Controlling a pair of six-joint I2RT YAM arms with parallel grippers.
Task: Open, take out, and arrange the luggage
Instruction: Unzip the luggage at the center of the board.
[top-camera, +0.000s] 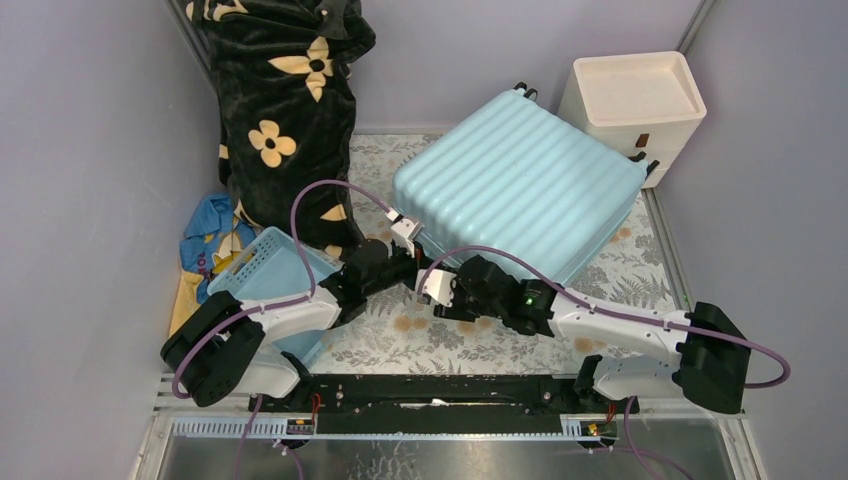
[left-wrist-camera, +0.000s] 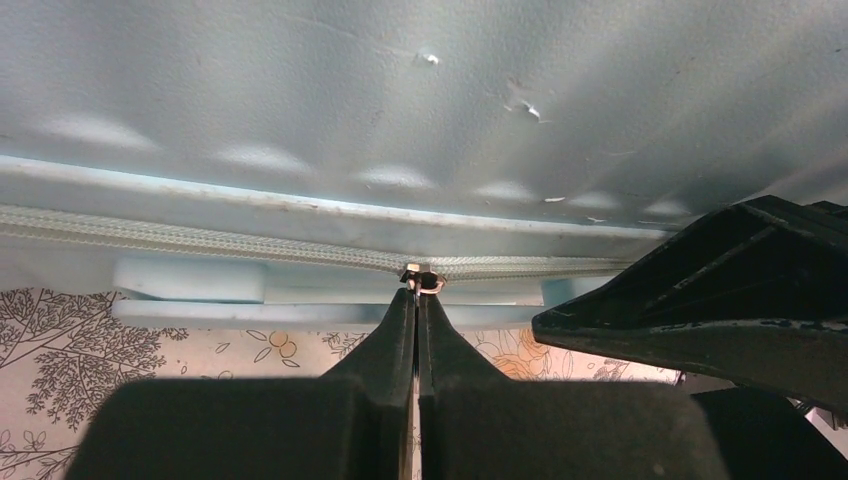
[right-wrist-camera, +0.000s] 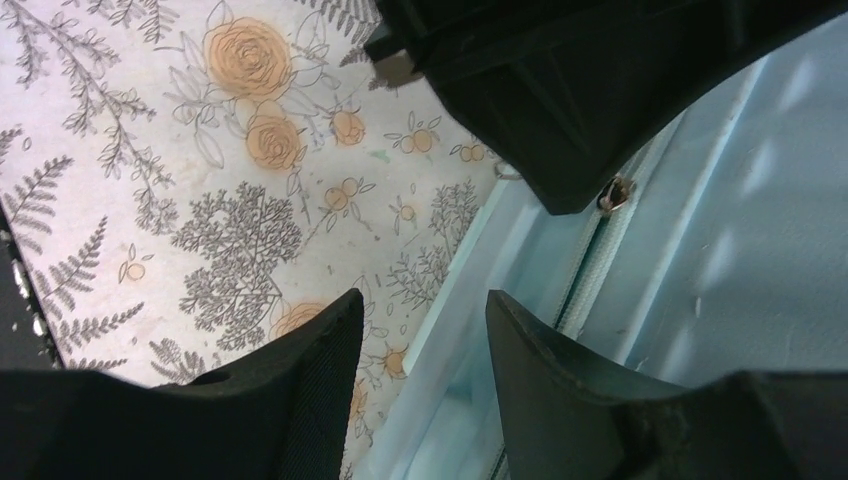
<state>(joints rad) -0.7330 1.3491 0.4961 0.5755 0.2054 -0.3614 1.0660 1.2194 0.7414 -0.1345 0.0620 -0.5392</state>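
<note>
One luggage (top-camera: 520, 190): pale aqua, ribbed, lying zipped. Two grippers at its near edge: left gripper (left-wrist-camera: 417, 290) pressed together, seemingly pinching the zip pull (left-wrist-camera: 422, 280); right gripper (right-wrist-camera: 423, 300) spread.

The luggage (top-camera: 520, 190) at the centre is pale aqua-blue with a ribbed shell. Its zip tape (left-wrist-camera: 200, 235) is off-white and the zip pull (left-wrist-camera: 422, 280) coppery. The table cover (right-wrist-camera: 150, 200) is white, printed with grey ferns and trees and orange roses. At upper left, a blanket (top-camera: 290, 90) is black with cream flowers. The basket (top-camera: 262, 268) is light blue and the drawer unit (top-camera: 632, 100) cream.
</note>
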